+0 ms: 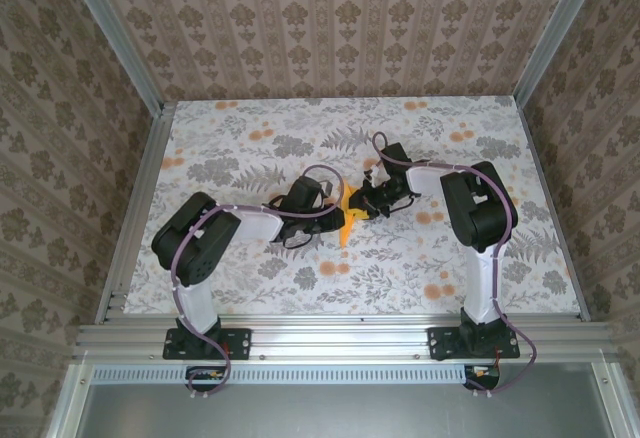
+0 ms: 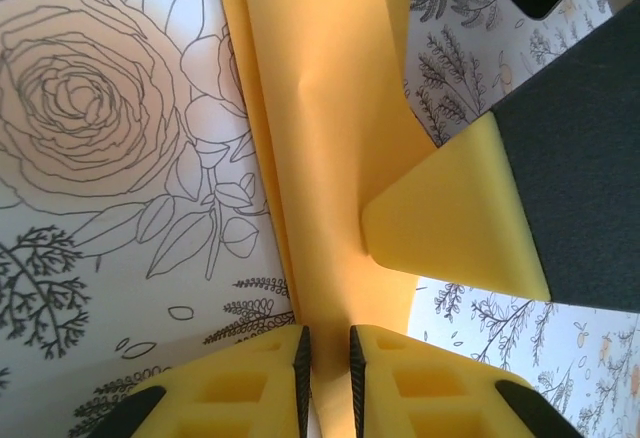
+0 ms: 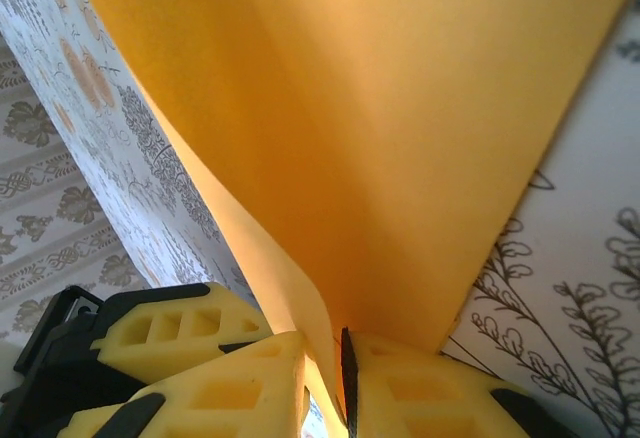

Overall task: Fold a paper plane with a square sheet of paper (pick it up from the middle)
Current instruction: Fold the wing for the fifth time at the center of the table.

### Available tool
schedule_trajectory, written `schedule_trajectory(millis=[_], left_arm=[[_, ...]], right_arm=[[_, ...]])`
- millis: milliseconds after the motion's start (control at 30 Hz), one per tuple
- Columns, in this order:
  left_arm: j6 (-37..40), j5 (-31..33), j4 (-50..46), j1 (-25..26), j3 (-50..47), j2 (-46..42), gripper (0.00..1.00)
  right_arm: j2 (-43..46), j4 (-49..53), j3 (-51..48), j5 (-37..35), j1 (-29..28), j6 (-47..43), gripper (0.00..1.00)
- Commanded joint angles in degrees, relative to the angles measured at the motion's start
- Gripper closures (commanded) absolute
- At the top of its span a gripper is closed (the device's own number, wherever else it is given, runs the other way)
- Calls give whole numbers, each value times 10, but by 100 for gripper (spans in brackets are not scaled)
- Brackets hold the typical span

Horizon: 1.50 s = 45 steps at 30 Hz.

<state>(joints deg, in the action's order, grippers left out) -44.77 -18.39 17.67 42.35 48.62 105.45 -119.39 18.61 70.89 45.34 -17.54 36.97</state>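
Yellow fingers [image 2: 250, 383] of the left gripper [image 2: 328, 348] are slightly open around the folded orange-yellow sheet of paper [image 2: 320, 108], which runs straight ahead from the jaws. Likewise the right gripper [image 3: 325, 358] is slightly open around the sheet's edge, paper curving up and forward from its tips. Both meet tip to tip above the floral tablecloth [image 1: 250, 268].

Free table [image 1: 250, 268] all round; mid-table, left fingers [image 2: 250, 383] and right fingers [image 3: 230, 383] slightly open around the square sheet of paper [image 1: 345, 220]
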Motion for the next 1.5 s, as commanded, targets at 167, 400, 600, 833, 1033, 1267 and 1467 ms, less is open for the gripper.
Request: schedule_trajectory(millis=[167, 400, 600, 833, 1033, 1267, 1467], left_arm=[[-19, -9, 49, 4, -13, -8, 86], [-11, -5, 32, 5, -10, -6, 87], [-2, -7, -6, 8, 14, 12, 88], [-1, 37, -125, 13, 61, 23, 91], [-5, 76, -215, 18, 93, 30, 92], [-6, 79, -241, 18, 109, 40, 93], [-6, 63, -238, 18, 118, 49, 92]], right_arm=[[-83, 43, -24, -183, 0, 12, 79], [-84, 39, -26, -181, -1, 15, 79], [-83, 35, -27, -180, -1, 15, 78], [-70, 31, -26, -174, -1, 15, 76], [-7, -16, -32, -141, 6, 35, 66], [101, -92, -71, -117, 14, 41, 61], [107, -105, -88, -91, -4, 14, 76]])
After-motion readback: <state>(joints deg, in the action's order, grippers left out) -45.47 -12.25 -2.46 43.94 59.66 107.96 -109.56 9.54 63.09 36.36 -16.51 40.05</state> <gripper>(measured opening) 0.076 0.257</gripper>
